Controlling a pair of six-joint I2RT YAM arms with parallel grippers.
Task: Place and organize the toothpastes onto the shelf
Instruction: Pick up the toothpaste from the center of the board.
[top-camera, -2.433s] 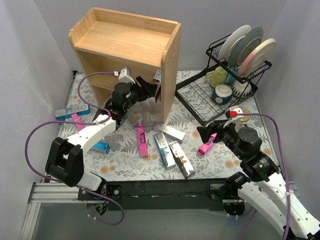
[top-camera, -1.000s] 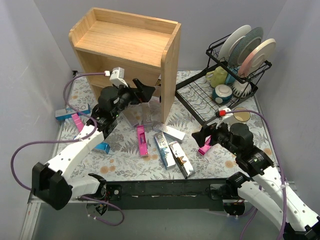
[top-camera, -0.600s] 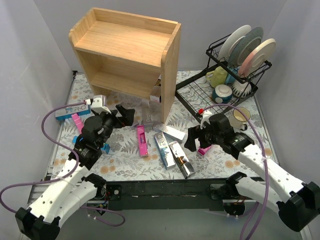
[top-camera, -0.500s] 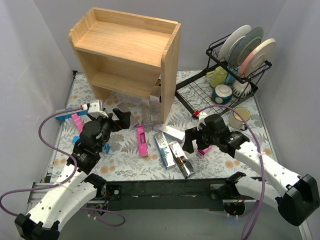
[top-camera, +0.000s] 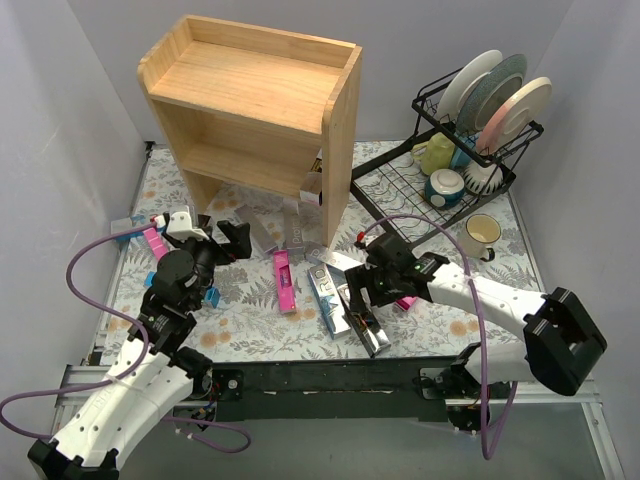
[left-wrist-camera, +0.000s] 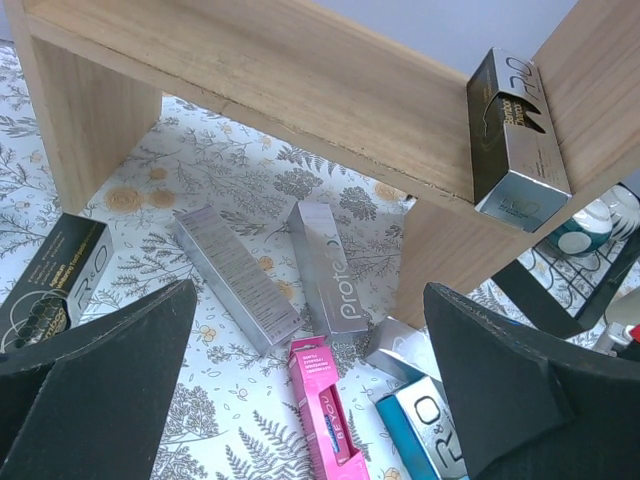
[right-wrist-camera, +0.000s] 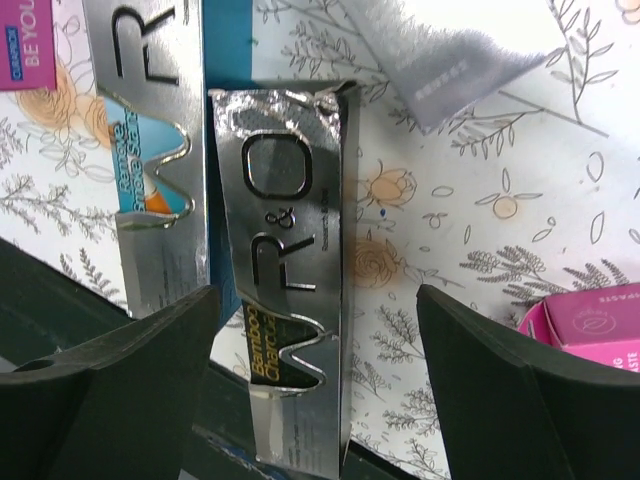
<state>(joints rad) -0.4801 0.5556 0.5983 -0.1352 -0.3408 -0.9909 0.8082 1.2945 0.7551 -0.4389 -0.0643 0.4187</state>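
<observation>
L pincer (top-camera: 233, 241) is hanging released well above the surface (top-camera: 250, 325), in front of the shelf (top-camera: 255, 95). Jaws are standing wide w/ nothing betw. them.

Its wrist cam is looking under the shelf's lower board. A silver-grey box (left-wrist-camera: 235, 280) and a silver "prote" box (left-wrist-camera: 328, 262) are lying side by side on the surface there. A dark black-gold box (left-wrist-camera: 55, 285) is lying off to the left. Nearer the cam, a centre pink box (left-wrist-camera: 322, 410) and a blue-silver box (left-wrist-camera: 425, 435) are lying out in front of the shelf.

Only one shelved box (left-wrist-camera: 515, 140) is sitting on the lower level. It's at the right end by the side panel, tilted, w/ its end sticking out past the front edge. Top level is showing bare wood.

R pincer (top-camera: 360, 296) is reaching over the mid cluster w/ jaws spread. It's straddling the charcoal box (right-wrist-camera: 290, 300), a silver one w/ black-gold print. Fingers (right-wrist-camera: 110, 370) are sitting either side of it w/ gaps showing, so it's not gripping.

The blue-silver box is lying right alongside the charcoal box. A grey flat box (right-wrist-camera: 440, 60) is lying just beyond, and a right pink box (right-wrist-camera: 590, 325) off to the side.

Dish rack (top-camera: 385, 195) w/ plates and a mug (top-camera: 481, 232) are standing at far right.
</observation>
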